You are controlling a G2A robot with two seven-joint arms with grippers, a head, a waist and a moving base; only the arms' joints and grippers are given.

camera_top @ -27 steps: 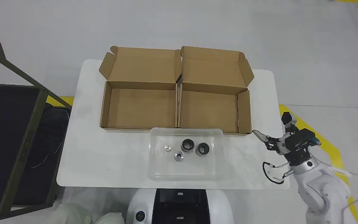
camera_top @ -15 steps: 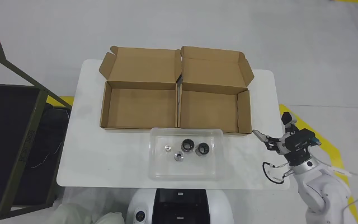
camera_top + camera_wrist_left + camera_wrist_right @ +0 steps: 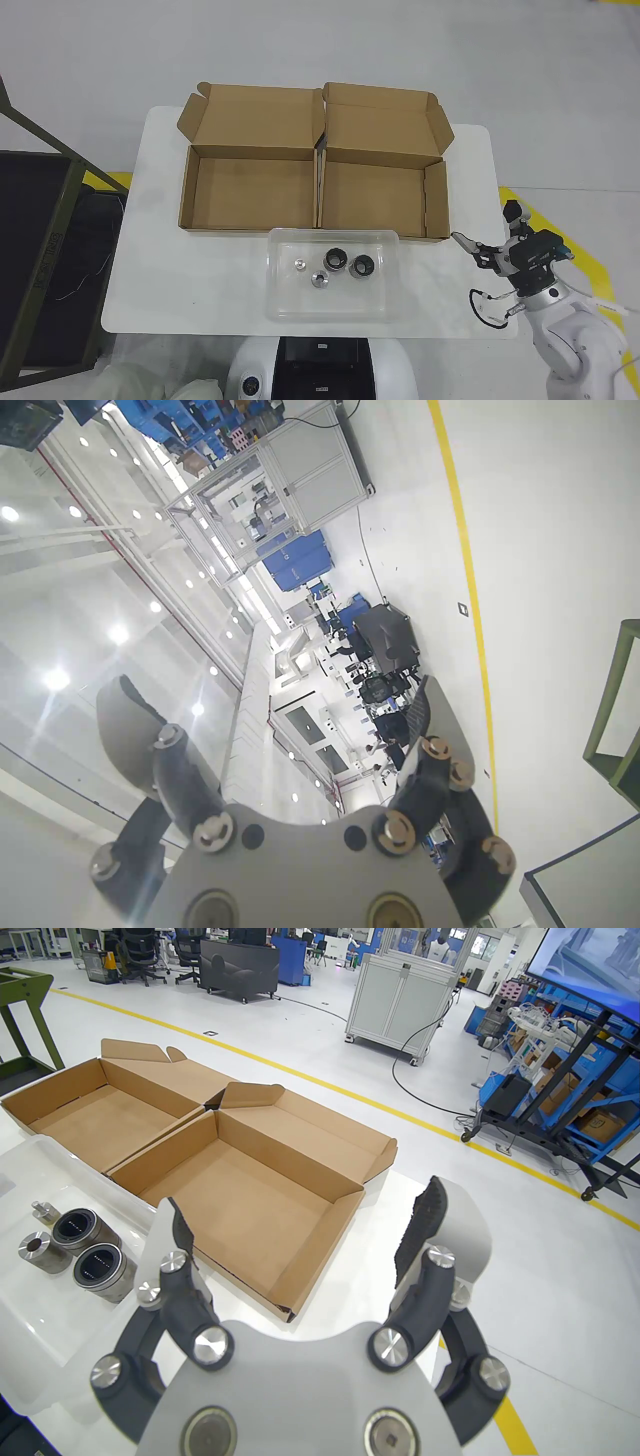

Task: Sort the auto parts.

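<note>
Nothing moved; left gripper (image 3: 272, 687), and right gripper (image 3: 302, 1193) near the boxes (image 3: 250, 1188), gape empty.

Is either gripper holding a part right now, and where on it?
Nothing is held. The right gripper and left gripper are both open and empty; the parts lie in the clear tray.

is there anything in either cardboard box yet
No, the left box and right box show bare floors; the four parts lie in the clear tray.
</note>
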